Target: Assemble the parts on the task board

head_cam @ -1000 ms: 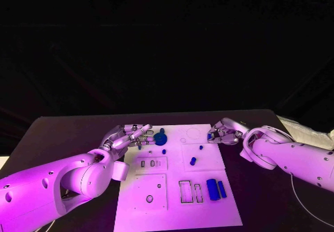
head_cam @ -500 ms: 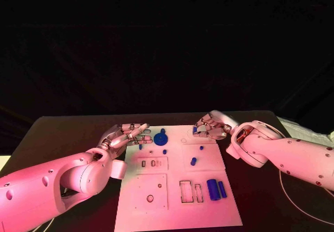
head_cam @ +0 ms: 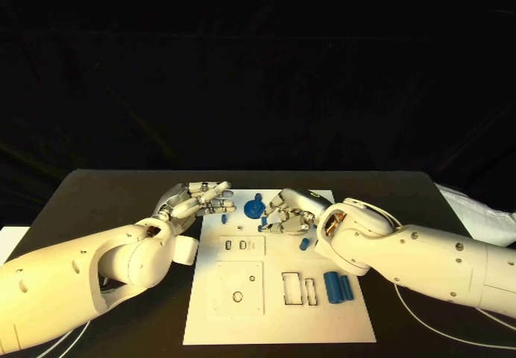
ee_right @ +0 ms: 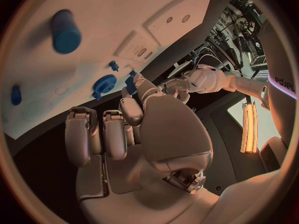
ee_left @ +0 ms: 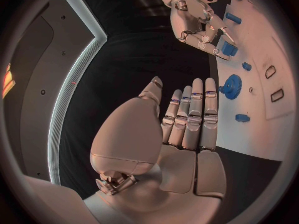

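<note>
Near parts: two blue bars (head_cam: 338, 287) lie side by side on the near right of the task board (head_cam: 277, 328), beside a rectangular slot.
Right hand: the right hand (head_cam: 284, 212) hangs over the middle of the board, fingers curled in; it pinches a small blue piece (ee_left: 226, 48).
Left hand: the left hand (head_cam: 201, 201) is at the far left edge of the board, fingers straight and holding nothing.
Far part: a blue gear (head_cam: 253, 208) stands between the hands, in full view.
</note>
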`<state>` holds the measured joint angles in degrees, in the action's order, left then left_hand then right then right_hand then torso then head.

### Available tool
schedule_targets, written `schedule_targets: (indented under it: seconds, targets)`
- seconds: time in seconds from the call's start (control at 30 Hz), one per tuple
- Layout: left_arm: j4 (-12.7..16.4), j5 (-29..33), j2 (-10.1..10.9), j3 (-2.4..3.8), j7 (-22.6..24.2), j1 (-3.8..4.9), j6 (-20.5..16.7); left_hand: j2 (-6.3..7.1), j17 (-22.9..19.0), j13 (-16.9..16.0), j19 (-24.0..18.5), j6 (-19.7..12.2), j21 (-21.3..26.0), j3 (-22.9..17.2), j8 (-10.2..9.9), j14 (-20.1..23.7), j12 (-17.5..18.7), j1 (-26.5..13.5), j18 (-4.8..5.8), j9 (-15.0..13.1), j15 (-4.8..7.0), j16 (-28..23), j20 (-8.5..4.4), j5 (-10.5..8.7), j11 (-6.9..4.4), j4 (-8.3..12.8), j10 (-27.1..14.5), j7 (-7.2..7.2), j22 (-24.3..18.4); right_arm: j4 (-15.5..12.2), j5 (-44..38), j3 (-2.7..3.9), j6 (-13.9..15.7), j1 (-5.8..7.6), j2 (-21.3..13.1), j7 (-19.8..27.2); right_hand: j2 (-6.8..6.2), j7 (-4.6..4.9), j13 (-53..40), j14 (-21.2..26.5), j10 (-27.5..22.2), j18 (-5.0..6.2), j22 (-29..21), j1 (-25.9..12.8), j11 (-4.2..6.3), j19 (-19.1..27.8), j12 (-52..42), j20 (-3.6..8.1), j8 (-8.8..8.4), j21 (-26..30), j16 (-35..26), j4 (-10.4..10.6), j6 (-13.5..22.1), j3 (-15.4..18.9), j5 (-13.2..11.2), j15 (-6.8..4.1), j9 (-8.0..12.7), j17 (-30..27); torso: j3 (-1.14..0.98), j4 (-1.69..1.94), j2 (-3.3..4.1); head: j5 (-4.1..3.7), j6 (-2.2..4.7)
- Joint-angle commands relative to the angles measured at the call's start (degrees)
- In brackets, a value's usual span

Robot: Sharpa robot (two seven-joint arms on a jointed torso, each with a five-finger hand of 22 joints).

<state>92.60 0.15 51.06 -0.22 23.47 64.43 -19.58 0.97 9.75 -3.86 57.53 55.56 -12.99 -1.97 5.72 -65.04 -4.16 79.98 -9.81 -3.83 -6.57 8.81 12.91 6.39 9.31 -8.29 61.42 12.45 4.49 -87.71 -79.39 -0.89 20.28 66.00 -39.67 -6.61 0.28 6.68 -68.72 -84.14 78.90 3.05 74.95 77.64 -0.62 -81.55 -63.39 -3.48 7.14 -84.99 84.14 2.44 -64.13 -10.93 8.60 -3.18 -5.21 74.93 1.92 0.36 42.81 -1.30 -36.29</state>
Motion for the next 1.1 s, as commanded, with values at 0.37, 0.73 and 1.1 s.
schedule_targets:
  seconds: [0.37,0.73,1.1]
  targets:
    - [0.21,0.99,-0.12,0.02,0.82,0.00,0.64,-0.46,0.08,0.04,0.37,-0.05,0.27,0.14,-0.35,-0.32,0.25,0.01,-0.73,0.05,-0.03,-0.27,-0.06,-0.16,0.24,0.34,-0.08,0.30,-0.08,1.73,-9.82,-0.55,-4.43,-2.89,4.89,-5.41,-0.21,-1.40,1.12,-3.56,-1.03,-0.13,2.24,-0.34,0.05,0.31,1.76,0.24,-0.42,0.31,-0.57,-0.06,-1.40,-0.41,0.05,-0.05,-0.49,3.05,0.33,0.29,-0.23,1.05,-0.82]
    - [0.36,1.00,-0.14,0.02,0.70,0.01,0.83,-0.46,0.08,0.04,0.37,-0.05,0.27,0.14,-0.35,-0.32,0.25,0.01,-0.73,0.05,-0.03,-0.27,-0.06,-0.16,0.24,0.34,-0.08,0.30,-0.08,2.75,-11.43,-0.58,-4.95,-3.87,6.12,-6.07,-0.38,-1.33,1.15,-3.53,-1.09,-0.10,2.10,-0.48,0.00,0.41,1.87,0.21,-0.55,0.38,-0.65,-0.11,-1.29,-0.45,0.09,0.00,-0.46,2.93,0.23,0.23,-0.23,1.58,-1.17]
    - [0.29,1.00,-0.13,0.02,0.61,0.01,0.98,-0.46,0.08,0.04,0.37,-0.05,0.27,0.14,-0.35,-0.32,0.25,0.01,-0.73,0.05,-0.03,-0.27,-0.06,-0.16,0.24,0.34,-0.08,0.30,-0.08,2.51,-12.84,-0.57,-5.05,-4.00,5.39,-6.89,-0.67,-1.21,1.23,-3.50,-1.17,-0.07,1.99,-0.60,-0.09,0.48,2.09,0.15,-0.80,0.45,-0.75,-0.24,-1.04,-0.54,0.28,0.06,-0.39,2.79,0.22,0.25,-0.22,1.60,-1.45]
